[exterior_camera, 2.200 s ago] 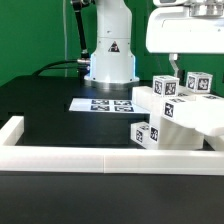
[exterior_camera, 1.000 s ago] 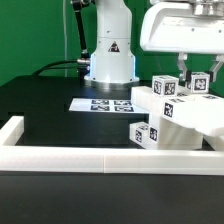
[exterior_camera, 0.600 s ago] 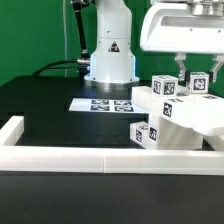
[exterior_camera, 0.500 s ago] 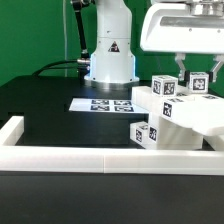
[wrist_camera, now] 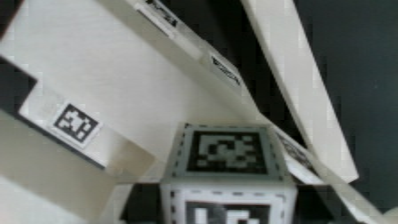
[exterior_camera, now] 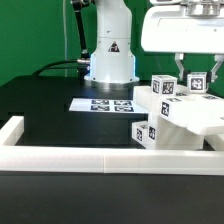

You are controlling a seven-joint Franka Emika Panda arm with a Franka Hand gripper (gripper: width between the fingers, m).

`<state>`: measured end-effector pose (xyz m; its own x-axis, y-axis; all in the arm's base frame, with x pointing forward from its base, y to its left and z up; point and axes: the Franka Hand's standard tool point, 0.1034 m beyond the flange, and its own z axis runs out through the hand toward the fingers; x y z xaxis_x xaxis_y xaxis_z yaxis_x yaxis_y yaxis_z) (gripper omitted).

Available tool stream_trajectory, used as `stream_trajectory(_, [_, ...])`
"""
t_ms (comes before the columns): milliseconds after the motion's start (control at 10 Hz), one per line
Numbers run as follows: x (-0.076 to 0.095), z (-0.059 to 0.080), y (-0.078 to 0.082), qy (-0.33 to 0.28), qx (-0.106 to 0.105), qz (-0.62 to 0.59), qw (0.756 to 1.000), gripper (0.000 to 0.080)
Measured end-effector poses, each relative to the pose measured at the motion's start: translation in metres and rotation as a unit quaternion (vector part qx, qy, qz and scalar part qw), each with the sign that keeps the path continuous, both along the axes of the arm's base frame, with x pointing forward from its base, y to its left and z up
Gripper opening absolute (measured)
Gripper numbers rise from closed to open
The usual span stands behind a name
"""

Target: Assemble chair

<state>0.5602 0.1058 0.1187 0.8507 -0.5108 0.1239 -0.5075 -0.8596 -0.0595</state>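
Treat the chair point(exterior_camera: 178, 118) as light, stiff, slick plastic; take hold across a tagged post point(wrist_camera: 228, 152); your gripper point(exterior_camera: 196, 77) is clamped on one.

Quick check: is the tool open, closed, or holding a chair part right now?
Tool: fingers straddle a tagged post of the chair; they are clamped on it.
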Motion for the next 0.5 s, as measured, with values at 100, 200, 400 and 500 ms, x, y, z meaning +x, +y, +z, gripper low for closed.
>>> stream_trajectory(100, [0.0001, 0.0000, 0.0001, -0.001, 0.006, -0.041, 0.999, 0.0287])
stream_trajectory(200, [0.0000, 0.0001, 0.0004, -0.001, 0.011, -0.066, 0.998, 0.0287])
stream_trajectory(400, [0.0000, 0.0001, 0.0013, -0.001, 0.023, -0.138, 0.990, 0.0288])
stream_trajectory(500, [-0.0001, 0.0001, 0.0016, -0.001, 0.029, -0.174, 0.984, 0.0288])
